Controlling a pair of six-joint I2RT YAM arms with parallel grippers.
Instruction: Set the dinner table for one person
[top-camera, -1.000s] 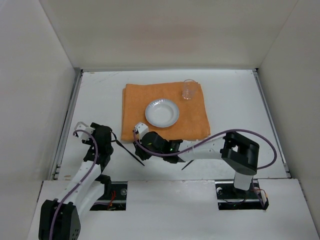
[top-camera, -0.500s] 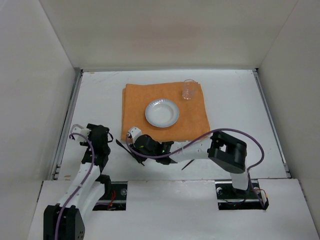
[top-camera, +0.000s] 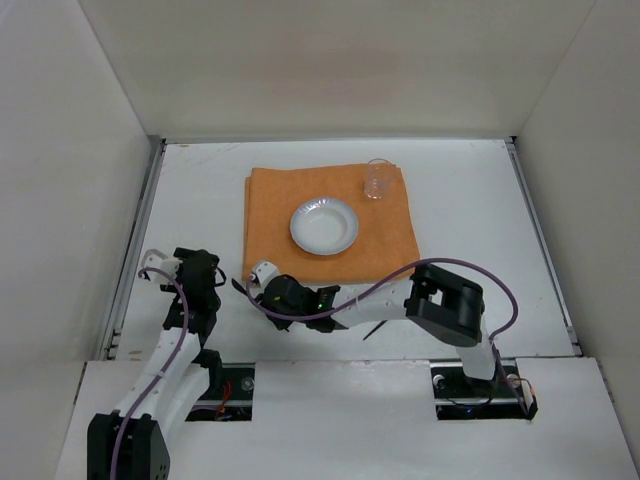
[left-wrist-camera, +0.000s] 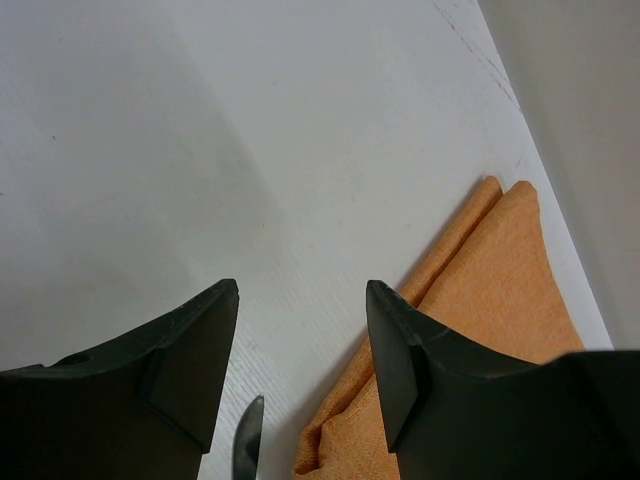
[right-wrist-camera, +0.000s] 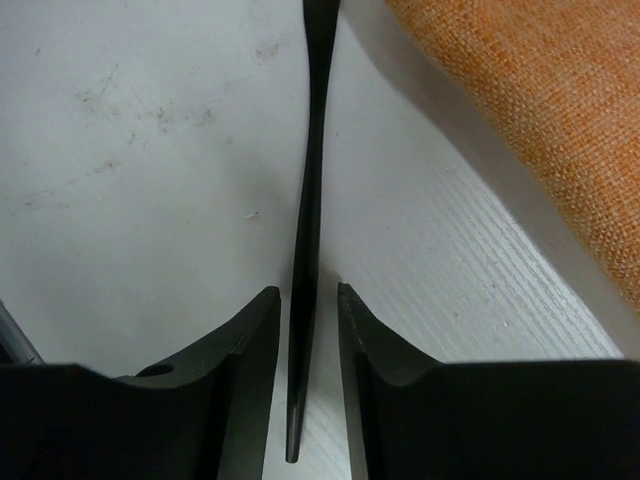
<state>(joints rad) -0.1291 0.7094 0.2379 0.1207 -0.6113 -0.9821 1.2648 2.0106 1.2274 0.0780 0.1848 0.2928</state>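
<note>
The dinner table (top-camera: 480, 230) is the white tabletop. An orange placemat (top-camera: 385, 235) lies on it, carrying a white plate (top-camera: 324, 225) and a clear glass (top-camera: 377, 178). A thin black utensil (top-camera: 240, 288) lies on the table just off the mat's near-left corner. My right gripper (top-camera: 255, 290) reaches left over it. In the right wrist view the utensil (right-wrist-camera: 315, 150) runs between the right gripper's (right-wrist-camera: 307, 292) jaws with a narrow gap on each side. My left gripper (top-camera: 210, 278) stands open and empty beside it; the left wrist view shows the left gripper (left-wrist-camera: 301, 290) above the utensil's tip (left-wrist-camera: 245, 440).
A second dark utensil (top-camera: 375, 328) lies near the front edge under the right arm. Metal rails (top-camera: 135, 260) run along the table's sides, and white walls enclose it. The placemat's corner (left-wrist-camera: 480, 300) lies right of the left fingers.
My right arm has lowered its gripper toward the black utensil, jaws narrowing round it. The left gripper barely moved.
</note>
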